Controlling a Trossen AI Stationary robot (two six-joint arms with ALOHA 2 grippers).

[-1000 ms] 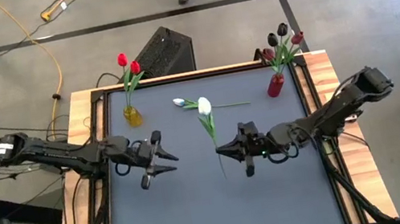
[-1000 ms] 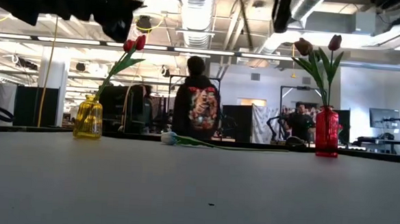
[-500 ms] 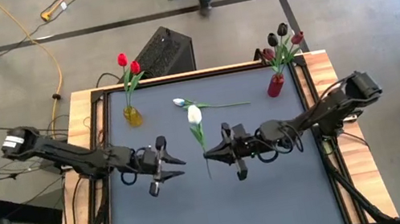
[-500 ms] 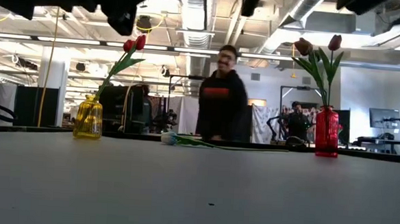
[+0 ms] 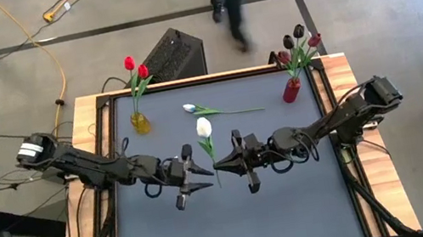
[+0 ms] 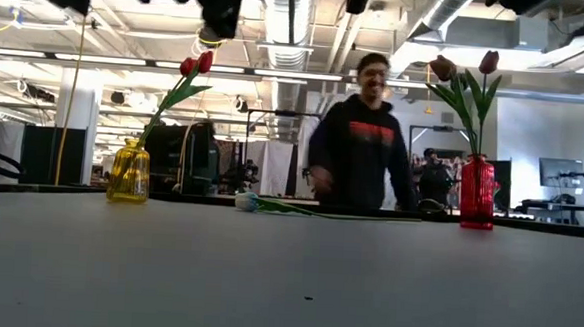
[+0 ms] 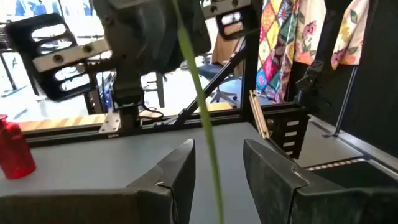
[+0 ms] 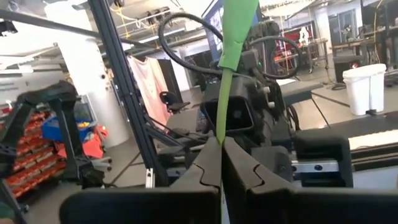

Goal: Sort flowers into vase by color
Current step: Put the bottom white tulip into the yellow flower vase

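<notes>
My right tool (image 5: 218,166) is clamped on the white tulip's (image 5: 204,127) stem above mid-worktop (image 5: 295,208). My left tool (image 5: 204,175) faces it, fingers apart around the stem. Another white tulip (image 5: 191,108) lies between the vases.

A white tulip (image 5: 203,127) on a green stem is held above a dark grey table (image 5: 295,208) with a light wooden border. A yellow vase (image 5: 140,122) holds bright red tulips (image 5: 135,67). A red vase (image 5: 291,90) holds dark maroon and black tulips (image 5: 298,38). Both arms are black.
</notes>
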